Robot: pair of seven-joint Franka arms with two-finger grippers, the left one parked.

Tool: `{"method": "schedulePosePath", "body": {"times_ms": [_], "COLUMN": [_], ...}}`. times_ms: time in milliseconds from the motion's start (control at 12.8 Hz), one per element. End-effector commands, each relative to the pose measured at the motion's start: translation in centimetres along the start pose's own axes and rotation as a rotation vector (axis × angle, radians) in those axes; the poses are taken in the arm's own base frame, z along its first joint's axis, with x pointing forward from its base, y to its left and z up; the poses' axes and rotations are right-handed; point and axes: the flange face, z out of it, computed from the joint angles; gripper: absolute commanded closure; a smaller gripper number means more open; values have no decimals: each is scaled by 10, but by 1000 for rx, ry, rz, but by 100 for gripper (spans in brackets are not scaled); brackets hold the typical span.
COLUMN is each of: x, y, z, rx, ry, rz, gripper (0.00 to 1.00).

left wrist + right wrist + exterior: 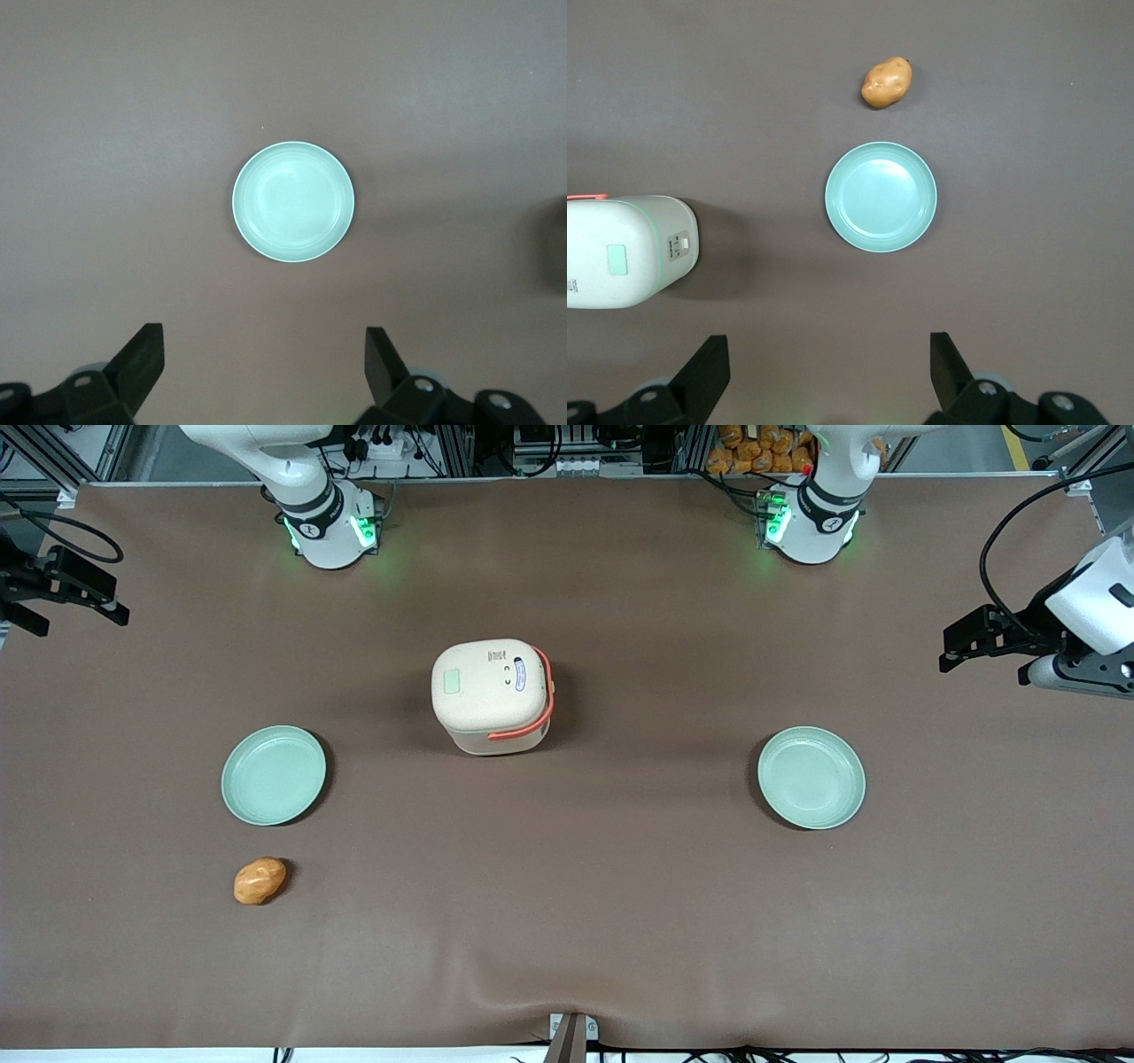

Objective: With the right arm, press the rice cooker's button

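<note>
Tool (824, 376): hanging wide open, high over the desk (567, 921)
Rice cooker (493, 695): sitting mid-desk, lid shut, nothing touching it
Plate (881, 197): lying beside the potato (886, 82)

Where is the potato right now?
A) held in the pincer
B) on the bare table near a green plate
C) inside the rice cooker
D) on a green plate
B. The potato lies on the brown table, apart from the green plate; the open pincer hangs above, holding nothing, and the rice cooker is shut.
</note>
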Motion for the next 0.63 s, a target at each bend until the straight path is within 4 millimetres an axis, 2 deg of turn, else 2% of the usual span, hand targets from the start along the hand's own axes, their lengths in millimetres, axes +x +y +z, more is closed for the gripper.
{"method": "schedulePosePath", "body": {"times_ms": [0,549], "x": [-5,-2], "y": [-1,-4], "z": [-7,-4], "rx": [-46,-48], "ry": [-2,-1], "rz": [-12,-20], "gripper": [0,0]}}
